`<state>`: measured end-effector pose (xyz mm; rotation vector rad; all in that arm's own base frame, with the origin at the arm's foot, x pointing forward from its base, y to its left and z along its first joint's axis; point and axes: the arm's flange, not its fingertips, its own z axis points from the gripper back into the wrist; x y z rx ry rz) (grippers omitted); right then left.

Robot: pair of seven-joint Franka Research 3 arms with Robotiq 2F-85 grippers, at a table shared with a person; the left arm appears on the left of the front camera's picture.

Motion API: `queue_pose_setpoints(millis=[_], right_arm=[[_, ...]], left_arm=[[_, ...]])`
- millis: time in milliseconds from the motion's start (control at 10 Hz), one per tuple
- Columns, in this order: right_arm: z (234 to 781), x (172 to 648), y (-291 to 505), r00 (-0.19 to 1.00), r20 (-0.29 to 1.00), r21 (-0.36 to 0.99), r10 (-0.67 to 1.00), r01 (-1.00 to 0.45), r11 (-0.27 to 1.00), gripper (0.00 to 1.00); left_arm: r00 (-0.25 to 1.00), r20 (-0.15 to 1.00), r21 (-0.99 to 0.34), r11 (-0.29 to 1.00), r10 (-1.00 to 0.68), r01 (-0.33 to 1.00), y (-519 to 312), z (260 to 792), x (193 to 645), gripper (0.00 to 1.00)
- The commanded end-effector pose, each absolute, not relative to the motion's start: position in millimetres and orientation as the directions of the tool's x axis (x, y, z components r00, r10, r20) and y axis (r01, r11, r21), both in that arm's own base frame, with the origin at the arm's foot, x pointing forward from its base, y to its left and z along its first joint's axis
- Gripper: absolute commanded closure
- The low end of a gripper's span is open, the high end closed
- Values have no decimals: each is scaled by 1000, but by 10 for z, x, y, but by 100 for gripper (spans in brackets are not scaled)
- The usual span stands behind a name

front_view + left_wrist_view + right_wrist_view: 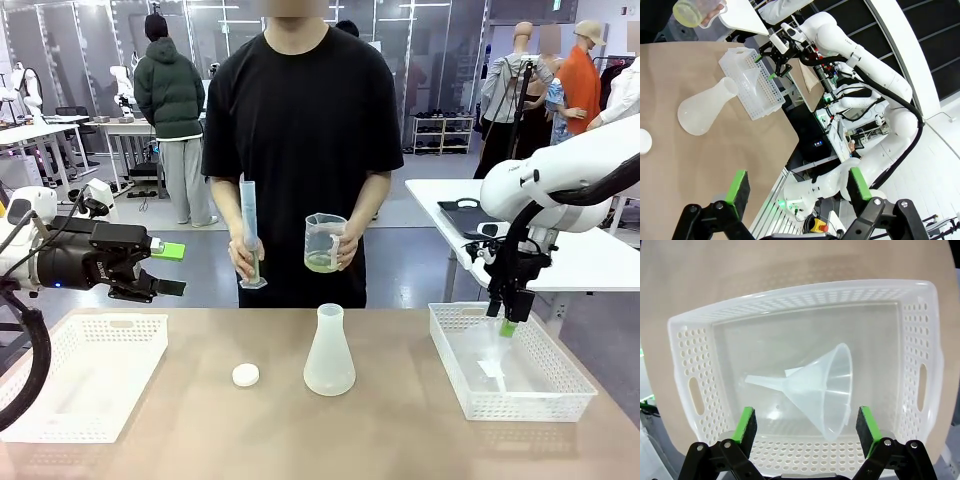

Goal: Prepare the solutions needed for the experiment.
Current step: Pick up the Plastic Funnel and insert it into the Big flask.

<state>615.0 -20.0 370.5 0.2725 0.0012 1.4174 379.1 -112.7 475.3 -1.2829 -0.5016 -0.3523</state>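
Note:
The person across the table holds a clear measuring jug (323,243) with a little pale yellow-green solution (320,263) in it, and a tall graduated cylinder (250,230) in the other hand. A frosted conical flask (329,352) (705,110) stands mid-table and looks empty. My left gripper (170,269) (799,192) hovers open over the left basket, pointing toward the middle. Over the right basket, my right gripper (503,325) (807,427) points down, open, just above a clear funnel (820,387) that lies on its side.
A white perforated basket (85,375) sits at the left. The right basket (560,385) (800,292) holds the funnel. A small white round cap (245,375) lies left of the flask. Bare tabletop runs along the near edge.

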Motion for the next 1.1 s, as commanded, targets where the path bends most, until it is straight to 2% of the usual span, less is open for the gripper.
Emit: queue_pose_setpoints(millis=[0, 400, 500, 600, 700, 800, 900, 1000], right_arm=[[3688, 6288, -207, 152, 165, 242, 974, -964, 110, 0], [3514, 6328, -190, 168, 165, 285, 972, -951, 116, 0], [3493, 6325, -191, 167, 163, 285, 973, -952, 115, 3], [3476, 6319, -194, 179, 152, 292, 972, -948, 128, 14], [3468, 6317, -199, 192, 151, 303, 970, -943, 140, 18], [3453, 6320, -197, 213, 139, 317, 967, -935, 160, 30], [3440, 6324, -190, 222, 134, 327, 966, -930, 169, 34], [3435, 6325, -186, 221, 138, 323, 965, -932, 167, 46]], left_arm=[[849, 527, -831, 233, 44, 504, -1153, 4766, 3801, 0], [849, 527, -831, 233, 44, 504, -1153, 4766, 3801, 0], [849, 527, -831, 233, 44, 504, -1153, 4766, 3801, 0], [849, 527, -831, 233, 44, 504, -1153, 4766, 3801, 0], [849, 527, -831, 233, 44, 504, -1153, 4766, 3801, 0], [849, 527, -831, 233, 44, 504, -1153, 4766, 3801, 0], [849, 527, -831, 233, 44, 504, -1153, 4766, 3801, 0], [849, 527, -831, 233, 44, 504, -1153, 4766, 3801, 0]])
